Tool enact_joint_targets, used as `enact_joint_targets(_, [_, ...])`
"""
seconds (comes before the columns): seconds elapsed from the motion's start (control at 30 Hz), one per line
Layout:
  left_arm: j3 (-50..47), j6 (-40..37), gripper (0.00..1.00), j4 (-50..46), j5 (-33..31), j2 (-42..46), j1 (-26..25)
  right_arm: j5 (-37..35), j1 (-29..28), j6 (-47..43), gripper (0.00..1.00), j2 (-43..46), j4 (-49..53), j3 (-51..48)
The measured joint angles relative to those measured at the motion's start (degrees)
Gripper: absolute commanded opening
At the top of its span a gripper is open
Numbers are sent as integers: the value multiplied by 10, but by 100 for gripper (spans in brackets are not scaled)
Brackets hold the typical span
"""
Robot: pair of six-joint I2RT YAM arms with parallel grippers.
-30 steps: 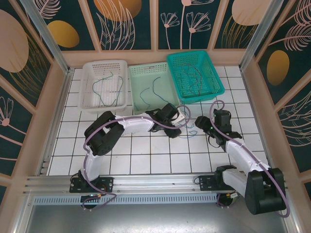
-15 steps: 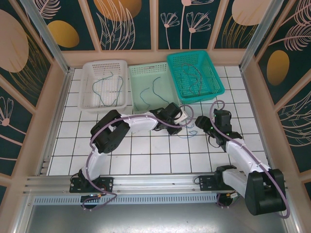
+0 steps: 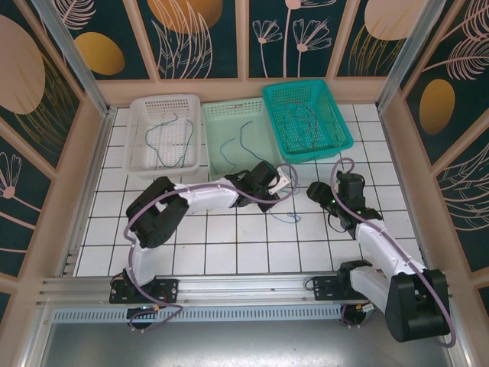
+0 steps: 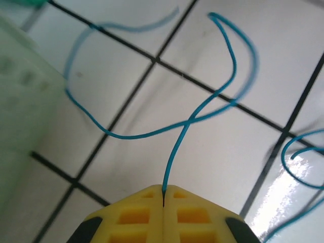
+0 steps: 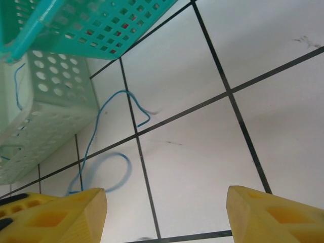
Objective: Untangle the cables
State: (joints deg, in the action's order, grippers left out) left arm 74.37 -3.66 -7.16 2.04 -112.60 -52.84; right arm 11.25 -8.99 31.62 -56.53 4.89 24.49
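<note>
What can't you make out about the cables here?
Left wrist: blue cable in the shut left tool, far loop blurred; another strand cut by the right edge.
Right wrist: blue loop, one end behind a finger of the right tool.
Top external: cables in the teal basket, too thin to count.

Your white tiled floor [image 3: 229, 248] has dark grout; teal leaf-print walls [image 3: 328, 30] line the frame's top and sides, a metal rail [image 3: 252, 284] its bottom.

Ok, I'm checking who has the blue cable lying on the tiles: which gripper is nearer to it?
Left. The left gripper is shut on the blue cable; the right gripper hangs open off to its right, not touching it.
</note>
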Motion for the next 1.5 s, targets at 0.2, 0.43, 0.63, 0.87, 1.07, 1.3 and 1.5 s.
enact_joint_targets(0.2, [3,5,0,1,-33,88,0,44,-2,-13,61,17,-20,-11])
enact_joint_targets(0.43, [5,30,0,22,-49,137,0,54,-6,-19,64,71,-24,-18])
enact_joint_targets(0.63, [-18,42,0,85,-72,209,0,49,-6,-23,67,116,-30,-19])
enact_joint_targets(0.87, [-97,48,0,173,-104,288,0,60,-5,-26,57,114,-31,-19])
enact_joint_targets(1.07, [-126,48,0,194,-130,318,0,101,-5,-33,59,114,-51,-19])
enact_joint_targets(1.3, [-141,39,0,207,-158,333,0,148,-8,-47,63,106,-78,-13])
enact_joint_targets(1.5, [-141,30,0,207,-160,337,0,162,-33,-50,64,75,-108,-3])
